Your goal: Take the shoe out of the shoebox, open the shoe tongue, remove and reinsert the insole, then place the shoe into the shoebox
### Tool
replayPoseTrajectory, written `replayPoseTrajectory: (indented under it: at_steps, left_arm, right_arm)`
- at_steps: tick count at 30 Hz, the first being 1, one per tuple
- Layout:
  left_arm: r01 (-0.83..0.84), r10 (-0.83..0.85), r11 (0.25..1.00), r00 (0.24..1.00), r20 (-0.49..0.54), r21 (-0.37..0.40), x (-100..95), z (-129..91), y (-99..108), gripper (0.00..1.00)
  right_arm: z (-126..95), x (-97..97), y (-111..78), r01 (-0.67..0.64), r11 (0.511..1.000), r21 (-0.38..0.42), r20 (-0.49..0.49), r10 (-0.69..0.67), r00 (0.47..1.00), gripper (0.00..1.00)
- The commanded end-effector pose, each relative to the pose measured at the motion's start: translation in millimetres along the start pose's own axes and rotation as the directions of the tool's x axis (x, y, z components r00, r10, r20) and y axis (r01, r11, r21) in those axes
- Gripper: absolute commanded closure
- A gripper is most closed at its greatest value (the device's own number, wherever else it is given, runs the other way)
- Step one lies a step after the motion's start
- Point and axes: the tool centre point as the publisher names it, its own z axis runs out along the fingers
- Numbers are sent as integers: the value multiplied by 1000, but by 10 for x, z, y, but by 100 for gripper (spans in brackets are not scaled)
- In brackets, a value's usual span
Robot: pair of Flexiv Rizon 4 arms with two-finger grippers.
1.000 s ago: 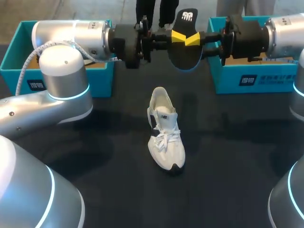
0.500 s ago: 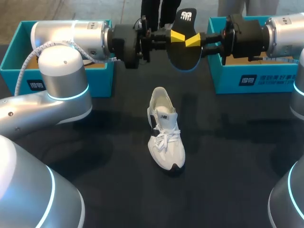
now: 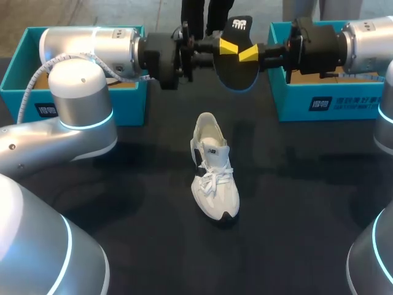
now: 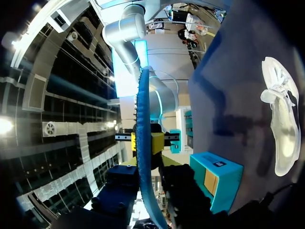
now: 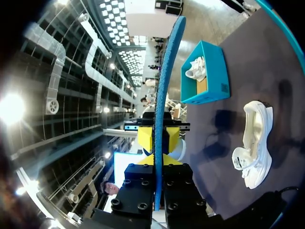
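Above the shoe, left claw and right claw both clamp the logo-marked insole.

Left pincer and right pincer clamp the insole.

Table: shoe, L box, R box

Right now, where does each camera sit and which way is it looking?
Head view: above and behind, looking down at the table; both arms show.
Left wrist view: on the left wrist, looking along the left end effector at the edge-on insole.
Right wrist view: likewise, along the right end effector.
All three share the shoe.
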Motion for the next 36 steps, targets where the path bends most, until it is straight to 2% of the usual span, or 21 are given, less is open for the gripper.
replayPoseTrajectory:
  at_steps: [1,11,17,21,25,32,36]
  left_arm:
    - [-4,4,1000,1000,-2,2,4,-73,22,0]
    - [-18,18,1000,1000,3,-5,36,-391,111,0]
    - [-44,44,999,999,-14,20,112,-604,200,0]
    - [-68,71,995,997,-38,74,140,-726,233,0]
    - [-84,93,987,993,-66,139,179,-812,253,0]
    - [-110,148,955,981,-125,274,286,-895,243,0]
    - [-120,169,945,975,-141,305,320,-894,230,0]
  right_arm:
    - [13,-1,1,0,1000,-5,1,0,1000,100]
    - [-53,-8,-13,-2,1000,-22,8,3,1000,100]
    - [-109,-10,-20,1,999,-34,14,0,1000,100]
    - [-124,5,-13,53,998,-37,24,-52,998,100]
    - [-134,50,7,169,985,-30,31,-168,985,100]
    - [-122,180,55,341,940,21,91,-341,936,100]
    - [-132,220,69,404,914,41,109,-406,907,100]
